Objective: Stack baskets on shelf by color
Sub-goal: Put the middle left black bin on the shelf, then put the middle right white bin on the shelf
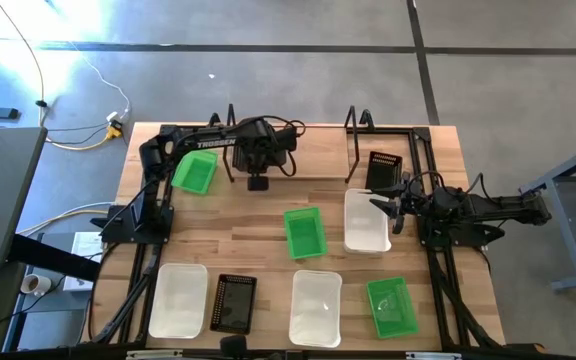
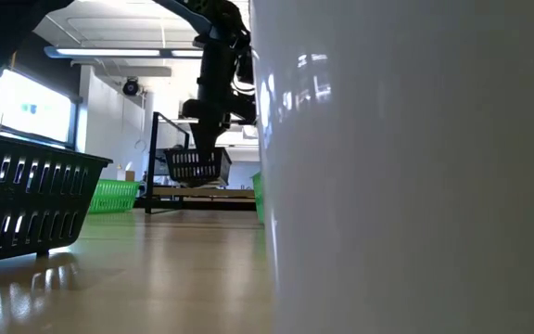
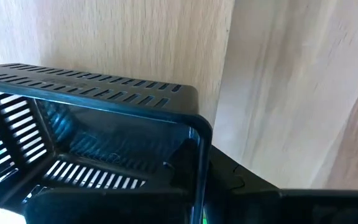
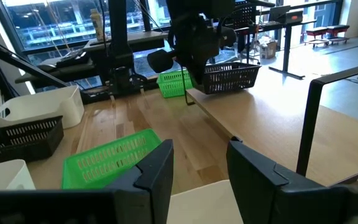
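Left gripper (image 1: 258, 183) above shelf (image 1: 308, 178) along bench's far edge, clamped on rim of black mesh basket (image 3: 92, 149). Overhead, arm hides that basket; left wrist view shows its slotted plastic walls, pale wood plank behind. Low view: basket (image 2: 196, 165) hangs above shelf board. Right gripper (image 1: 386, 208) at bench's right side, fingers spread, holding nothing, over white basket (image 1: 365, 220). Second black basket (image 1: 384, 172) at shelf's right end. Green basket (image 1: 196, 172) near far-left corner; another green basket (image 1: 304, 232) mid-bench.
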### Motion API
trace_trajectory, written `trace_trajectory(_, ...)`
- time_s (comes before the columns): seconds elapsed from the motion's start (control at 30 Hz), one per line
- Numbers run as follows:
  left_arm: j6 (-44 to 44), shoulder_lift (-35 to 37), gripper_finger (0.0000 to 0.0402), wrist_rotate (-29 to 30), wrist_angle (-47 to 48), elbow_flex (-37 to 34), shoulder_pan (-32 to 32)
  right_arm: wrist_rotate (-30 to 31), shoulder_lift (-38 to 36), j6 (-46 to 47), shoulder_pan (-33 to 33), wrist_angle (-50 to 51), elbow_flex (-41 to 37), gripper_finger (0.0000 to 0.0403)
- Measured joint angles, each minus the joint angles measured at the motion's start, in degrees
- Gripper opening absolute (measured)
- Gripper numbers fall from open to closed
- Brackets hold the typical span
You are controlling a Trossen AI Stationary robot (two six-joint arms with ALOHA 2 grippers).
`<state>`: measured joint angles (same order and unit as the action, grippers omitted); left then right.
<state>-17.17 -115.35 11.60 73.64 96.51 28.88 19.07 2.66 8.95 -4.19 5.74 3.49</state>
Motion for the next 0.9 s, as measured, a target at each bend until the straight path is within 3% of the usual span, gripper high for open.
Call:
trace_trajectory(0.4,-0.60,0.00,0.0058,-0.04,-0.08,0.00,-0.02,-0.02,0.00,0.11,0.00,-0.06,0.00,0.0133)
trace_trajectory(0.67,0.67,0.09,0.0095,-3.20,3.60,2.36,-0.12,-1.17,-0.02,21.46,0.00,-8.46,-0.02,0.0133)
trace_trajectory(0.9,3.50,0.09,0.0101,-5.29,7.56,7.59,-0.56,-1.27,-0.02,31.57,0.00,-12.89,-0.02,0.0133)
